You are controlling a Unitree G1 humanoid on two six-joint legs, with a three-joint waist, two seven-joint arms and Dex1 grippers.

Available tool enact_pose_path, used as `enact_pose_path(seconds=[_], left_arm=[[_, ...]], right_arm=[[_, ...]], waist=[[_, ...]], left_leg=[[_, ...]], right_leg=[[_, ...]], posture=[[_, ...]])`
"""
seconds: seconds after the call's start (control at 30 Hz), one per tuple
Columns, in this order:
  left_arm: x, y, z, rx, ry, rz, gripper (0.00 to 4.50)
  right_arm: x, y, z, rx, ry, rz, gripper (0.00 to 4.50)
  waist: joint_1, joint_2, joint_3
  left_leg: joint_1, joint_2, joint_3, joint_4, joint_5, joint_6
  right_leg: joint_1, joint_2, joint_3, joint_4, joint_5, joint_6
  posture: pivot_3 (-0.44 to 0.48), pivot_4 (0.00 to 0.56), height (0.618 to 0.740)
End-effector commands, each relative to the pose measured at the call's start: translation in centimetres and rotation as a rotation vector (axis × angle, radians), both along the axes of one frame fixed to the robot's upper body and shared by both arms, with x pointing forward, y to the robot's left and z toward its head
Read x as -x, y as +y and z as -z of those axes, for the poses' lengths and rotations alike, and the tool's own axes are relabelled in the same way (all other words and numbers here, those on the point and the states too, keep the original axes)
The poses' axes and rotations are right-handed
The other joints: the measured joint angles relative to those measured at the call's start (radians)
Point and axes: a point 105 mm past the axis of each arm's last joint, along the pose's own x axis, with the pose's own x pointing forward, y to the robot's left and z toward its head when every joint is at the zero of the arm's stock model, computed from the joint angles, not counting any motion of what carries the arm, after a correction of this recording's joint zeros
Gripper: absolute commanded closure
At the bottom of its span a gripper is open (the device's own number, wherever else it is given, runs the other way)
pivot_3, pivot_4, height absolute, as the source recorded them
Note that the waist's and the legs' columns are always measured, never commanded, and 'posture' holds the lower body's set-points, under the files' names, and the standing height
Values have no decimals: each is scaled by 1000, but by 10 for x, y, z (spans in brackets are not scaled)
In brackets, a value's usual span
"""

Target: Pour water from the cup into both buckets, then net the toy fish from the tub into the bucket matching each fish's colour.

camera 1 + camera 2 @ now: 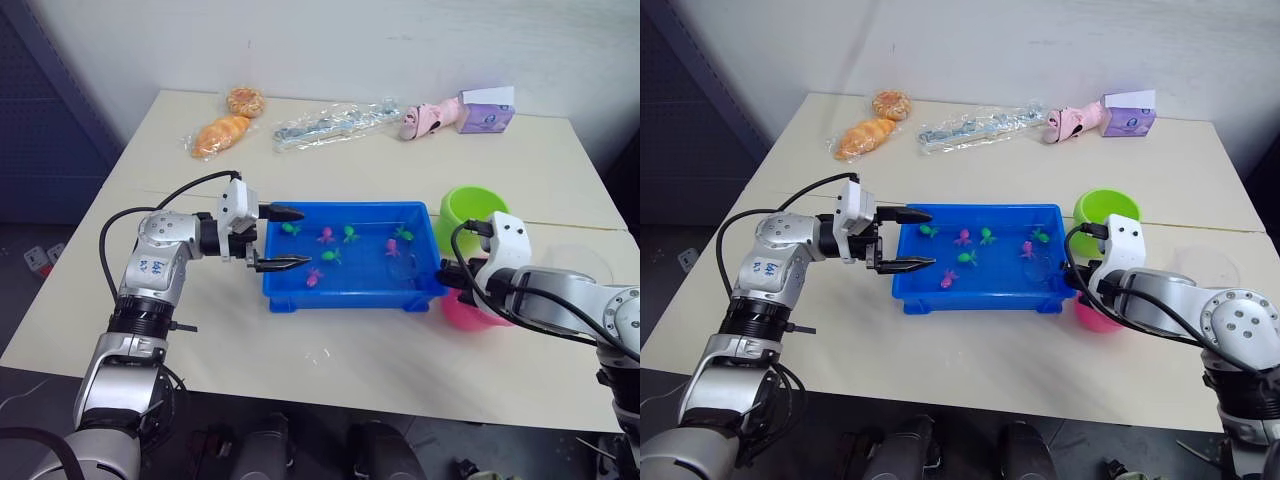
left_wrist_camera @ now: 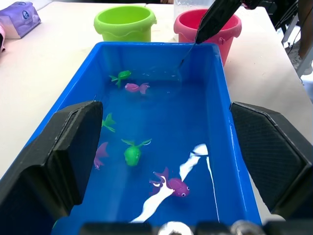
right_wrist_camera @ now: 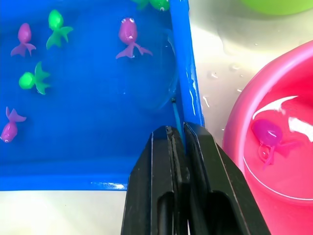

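Observation:
The blue tub [image 1: 340, 293] holds water with several green toy fish [image 3: 32, 81] and pink ones [image 3: 128, 34]. My left gripper [image 1: 302, 238] is open, with its fingers above the tub's left end. My right gripper [image 3: 180, 129] is shut on the net's thin handle [image 3: 175, 115] at the tub's right wall. The net's hoop [image 3: 151, 73] lies in the water close to that wall. To the right of the tub, the pink bucket [image 3: 254, 83] holds water and one pink fish [image 3: 268, 134]. The lime green bucket [image 1: 470, 210] stands behind it. The clear cup [image 1: 1208, 268] sits to the right of the buckets.
At the table's far side lie bagged bread [image 1: 220, 135], a clear bag of metal items [image 1: 335, 125], a pink toy [image 1: 425, 120] and a purple box [image 1: 487, 115]. Spilled drops wet the table near the pink bucket [image 3: 215, 76].

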Motion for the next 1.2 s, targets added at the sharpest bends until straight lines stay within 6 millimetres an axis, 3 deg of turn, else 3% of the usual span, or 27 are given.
enact_pose_path(seconds=[0.03,0.43,0.67,1.03,1.2], left_arm=[[1,-2,-8,10,-37,19,39],[1,-1,-8,10,-37,19,39],[1,0,-7,10,-37,13,39],[2,6,-5,-13,-38,11,39],[3,4,-9,18,-15,37,39]], right_arm=[[-4,0,-1,-18,-11,21,4500],[-30,18,-12,-143,-91,29,4500],[-31,27,-21,-273,-120,12,4500],[-7,6,-45,-438,-235,55,4500],[21,10,-69,-476,-413,-99,4500]], waist=[[0,0,0],[-3,0,0],[-2,0,0],[0,0,0],[-1,0,0]], left_leg=[[0,0,0,0,0,0],[0,0,0,0,1,-1],[0,0,0,0,1,-1],[0,0,0,-1,1,-1],[0,0,0,-1,1,-1]], right_leg=[[0,0,0,0,0,0],[0,0,0,0,0,0],[0,0,0,0,0,0],[0,0,0,0,0,0],[0,0,0,1,0,0]], posture=[[0,150,740],[0,150,740],[0,150,740],[0,150,740],[0,150,740]])
